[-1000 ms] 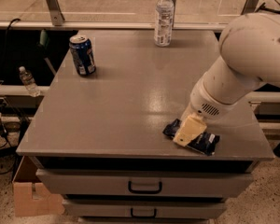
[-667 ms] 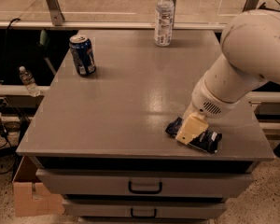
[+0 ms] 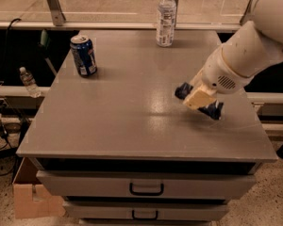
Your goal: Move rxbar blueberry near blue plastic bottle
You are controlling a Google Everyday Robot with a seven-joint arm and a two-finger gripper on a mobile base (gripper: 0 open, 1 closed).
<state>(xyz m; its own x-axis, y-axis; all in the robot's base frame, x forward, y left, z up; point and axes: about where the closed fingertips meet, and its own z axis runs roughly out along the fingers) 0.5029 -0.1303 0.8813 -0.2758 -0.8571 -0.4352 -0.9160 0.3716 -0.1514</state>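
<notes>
Off the table's left edge, a small clear bottle point(image 3: 28, 81) is noted upright on a lower ledge; its fill cannot be made out. Below it a cardboard box point(image 3: 30, 197) is seen on the floor, its contents hidden. On the grey table point(image 3: 132, 131), near the back-left corner, a blue soda can point(image 3: 84, 55) is found upright; whether it has been opened cannot be told. Two drawers point(image 3: 146, 188) under the tabletop are recorded as shut, contents not visible.

At the middle of the back edge the blue plastic bottle point(image 3: 166, 17) is found upright, white cap fitted, clear through the body; the liquid level cannot be read.

Right of centre, the rxbar blueberry point(image 3: 212, 110) is located in the gripper point(image 3: 198, 100). A dark end of the wrapper is shown on each side of the cream pincer, which is judged to be closed onto the middle of the bar. A shadow on the tabletop beneath suggests the bar is held clear of the surface. The white arm point(image 3: 254, 46) is seen entering from the upper right.

The step in hand is judged to be the carry: the bar is grasped but is well apart from the bottle, which is further back and to the left. A move toward the back edge is called for, the bar to be set down just beside the bottle. Care is required that the tall bottle is not knocked by wrapper or pincer.
</notes>
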